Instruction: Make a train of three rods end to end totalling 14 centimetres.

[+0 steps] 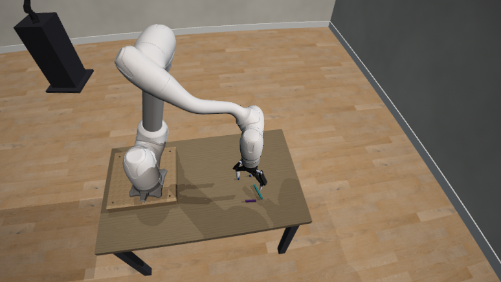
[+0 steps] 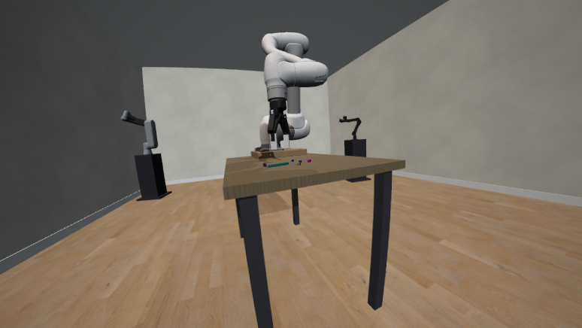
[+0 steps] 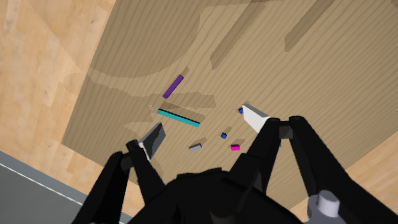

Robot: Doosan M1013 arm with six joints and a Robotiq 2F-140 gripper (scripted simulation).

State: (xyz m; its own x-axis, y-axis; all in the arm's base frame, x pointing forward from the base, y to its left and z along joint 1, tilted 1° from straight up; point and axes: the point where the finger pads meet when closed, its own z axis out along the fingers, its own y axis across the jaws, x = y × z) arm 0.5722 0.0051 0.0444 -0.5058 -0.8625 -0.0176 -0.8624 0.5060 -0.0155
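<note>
Several rods lie flat on the table (image 1: pixel 210 224) (image 2: pixel 325 174) (image 3: pixel 310 60). A turquoise rod (image 1: pixel 258 191) (image 2: pixel 278 165) (image 3: pixel 178 118) and a purple rod (image 1: pixel 250 200) (image 2: pixel 265 165) (image 3: pixel 173 86) lie close together but at an angle. The wrist view also shows a short grey rod (image 3: pixel 195 147), a magenta rod (image 3: pixel 235 147) (image 2: pixel 309 160) and two blue rods, one (image 3: pixel 224 135) free and one (image 3: pixel 240 111) partly behind a fingertip. My gripper (image 1: pixel 250 178) (image 2: pixel 280 142) (image 3: pixel 202 120) is open and empty, hanging above the small rods.
The arm's wooden base plate (image 1: pixel 167 174) sits on the table's left part. The table's right edge (image 1: pixel 298 182) is close to the rods. Black pedestals (image 2: pixel 150 174) (image 2: pixel 355 147) stand on the floor away from the table.
</note>
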